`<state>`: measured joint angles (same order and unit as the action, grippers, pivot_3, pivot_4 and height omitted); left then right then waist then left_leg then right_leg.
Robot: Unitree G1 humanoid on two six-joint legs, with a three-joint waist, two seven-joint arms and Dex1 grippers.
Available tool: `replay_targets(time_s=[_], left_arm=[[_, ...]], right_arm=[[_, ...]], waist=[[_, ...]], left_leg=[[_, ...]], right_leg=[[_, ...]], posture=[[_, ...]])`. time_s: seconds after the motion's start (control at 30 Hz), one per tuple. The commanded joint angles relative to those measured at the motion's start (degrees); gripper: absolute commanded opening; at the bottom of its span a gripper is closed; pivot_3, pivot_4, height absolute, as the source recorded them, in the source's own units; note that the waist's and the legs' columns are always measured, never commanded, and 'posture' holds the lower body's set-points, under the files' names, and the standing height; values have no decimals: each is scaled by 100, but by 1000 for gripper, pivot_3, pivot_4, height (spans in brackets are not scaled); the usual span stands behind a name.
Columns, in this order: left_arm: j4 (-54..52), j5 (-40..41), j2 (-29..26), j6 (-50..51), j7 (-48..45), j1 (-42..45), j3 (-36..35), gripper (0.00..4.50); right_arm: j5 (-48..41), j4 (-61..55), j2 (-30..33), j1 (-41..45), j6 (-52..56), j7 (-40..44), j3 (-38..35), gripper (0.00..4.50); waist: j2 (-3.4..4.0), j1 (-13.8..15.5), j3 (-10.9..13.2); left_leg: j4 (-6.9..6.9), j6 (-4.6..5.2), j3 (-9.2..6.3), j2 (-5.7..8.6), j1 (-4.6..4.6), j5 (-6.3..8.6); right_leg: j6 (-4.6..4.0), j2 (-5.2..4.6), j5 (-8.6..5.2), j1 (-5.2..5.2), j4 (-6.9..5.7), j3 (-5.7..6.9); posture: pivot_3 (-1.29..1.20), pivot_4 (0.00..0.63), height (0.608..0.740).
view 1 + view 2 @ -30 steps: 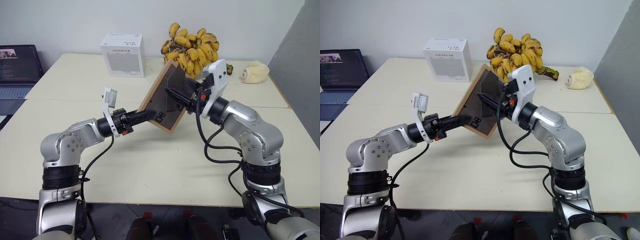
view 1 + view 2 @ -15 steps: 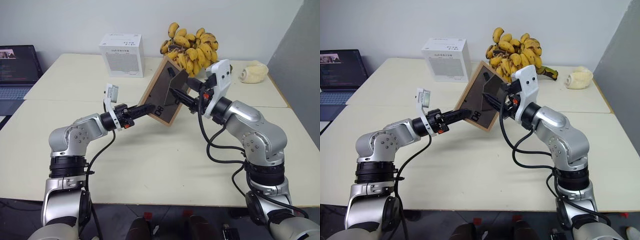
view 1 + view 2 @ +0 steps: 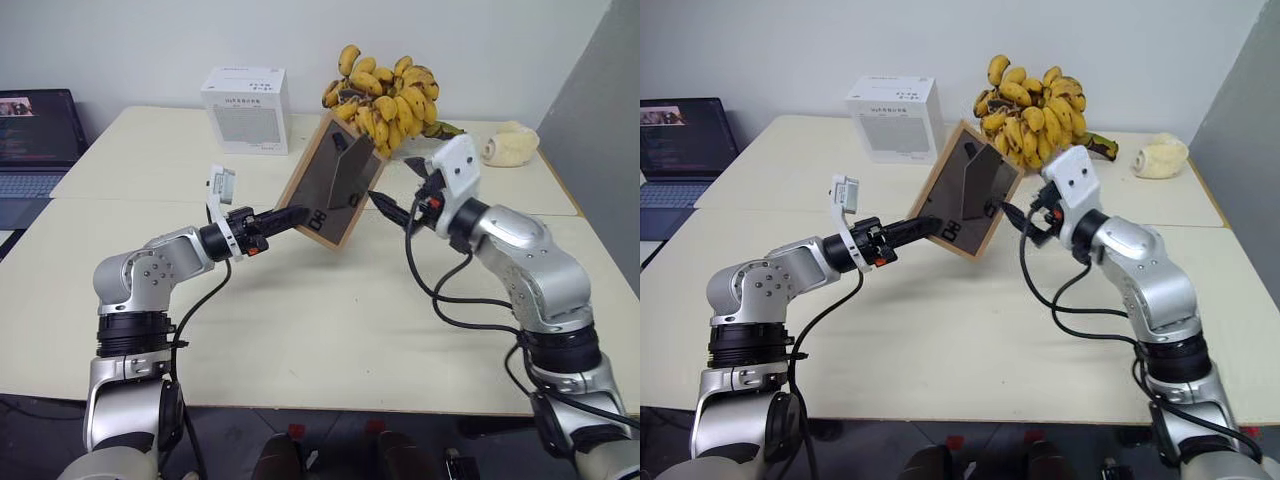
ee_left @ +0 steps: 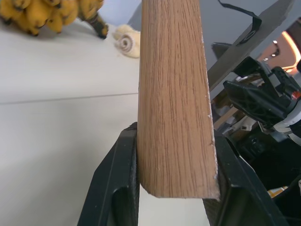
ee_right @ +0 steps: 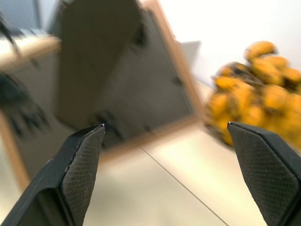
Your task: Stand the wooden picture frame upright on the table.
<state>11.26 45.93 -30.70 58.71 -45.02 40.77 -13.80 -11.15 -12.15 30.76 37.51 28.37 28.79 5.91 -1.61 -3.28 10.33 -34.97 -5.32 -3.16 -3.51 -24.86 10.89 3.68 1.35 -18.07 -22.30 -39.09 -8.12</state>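
Frame [image 3: 333,182] of light wood was held above the cream worktop [image 3: 300,330] in the head views, tilted, its dark back with the fold-out stand facing the camera. The left gripper [image 3: 296,214] had its jaws closed on the frame's lower left edge, the arm reaching in from the left. The right gripper [image 3: 388,207] sat just beside the frame's right edge, apart from it, one black finger [image 3: 392,212] pointing toward the frame. Behind the frame lay a bunch of bananas [image 3: 388,95], with a white box [image 3: 246,110] to its left and a pale rolled object [image 3: 509,143] well off to the right near the worktop's far edge. A laptop [image 3: 35,140] stood open off the worktop's left side. A seam crossed the worktop from side to side.

Left wrist view: the frame's wood edge [image 4: 175,103] ran straight up between the two black fingers [image 4: 115,188], which pressed on both of its faces. The right gripper [image 4: 263,101] showed dark beyond the frame, with bananas [image 4: 44,14] and the pale roll [image 4: 126,41] further off on the worktop.

Right wrist view: both patterned fingertips [image 5: 82,165] stood wide apart with nothing between them. The frame's dark back [image 5: 117,84] lay ahead, blurred, with bananas [image 5: 254,89] beside it.
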Motion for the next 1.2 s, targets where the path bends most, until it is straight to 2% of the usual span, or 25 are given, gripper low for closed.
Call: replay_targets(time_s=[0.03, 0.13, 0.23, 0.37, 0.53, 0.67, 1.2], left_arm=[[-2, 202, -280, 472, 135, 95, -282, 1291], [23, 436, -320, 1082, 389, 132, -490, 1291], [-273, 723, -285, 1749, 614, -26, -667, 1291], [-624, 1216, -47, 2597, 1036, -129, -1096, 1291], [-793, 1558, 285, 3295, 1610, 43, -1685, 1291], [-732, 2074, 298, 3379, 2043, 117, -1842, 1291], [-624, 3936, 171, 3301, 3490, -124, -1685, 1291]], right_arm=[[1151, 441, 598, -270, -2129, -23, 116, 4395], [2240, 1099, 946, -472, -3968, -584, 376, 4395], [3530, 1695, 1156, -510, -5566, -1594, 719, 4395], [4788, 2338, 1039, -482, -6604, -2866, 1078, 4395], [5598, 2976, 760, -307, -6993, -3915, 1250, 4395], [5956, 3449, 630, -165, -7094, -4384, 1376, 4395], [6340, 4059, 319, 449, -7241, -5102, 1624, 4395]], waist=[[0, 0, 0], [-1, -3, 0], [-1, -9, 0], [-1, -15, 0], [-3, -4, 0], [-4, -7, 1], [-4, -11, 1]], left_leg=[[0, 0, 0, 0, 0, 0], [-1, 0, 1, 0, 0, 0], [-1, 0, 2, 0, 0, 0], [-3, -2, 2, 0, 2, -1], [-21, -9, -2, 3, 4, -5], [-39, -16, -4, 7, 12, -11], [-79, -15, -15, 9, 14, -10]], right_leg=[[0, 0, 0, 0, 0, 0], [0, 0, 0, 0, 0, -1], [0, 0, 0, -1, 0, -3], [0, -1, 0, -1, -4, -4], [0, -2, 0, 0, -35, -5], [0, -3, 0, 0, -70, -7], [0, -3, 1, 11, -93, -5]], posture=[[0, 150, 740], [0, 150, 740], [0, 150, 740], [0, 150, 740], [0, 150, 740], [0, 150, 740], [0, 150, 740]])
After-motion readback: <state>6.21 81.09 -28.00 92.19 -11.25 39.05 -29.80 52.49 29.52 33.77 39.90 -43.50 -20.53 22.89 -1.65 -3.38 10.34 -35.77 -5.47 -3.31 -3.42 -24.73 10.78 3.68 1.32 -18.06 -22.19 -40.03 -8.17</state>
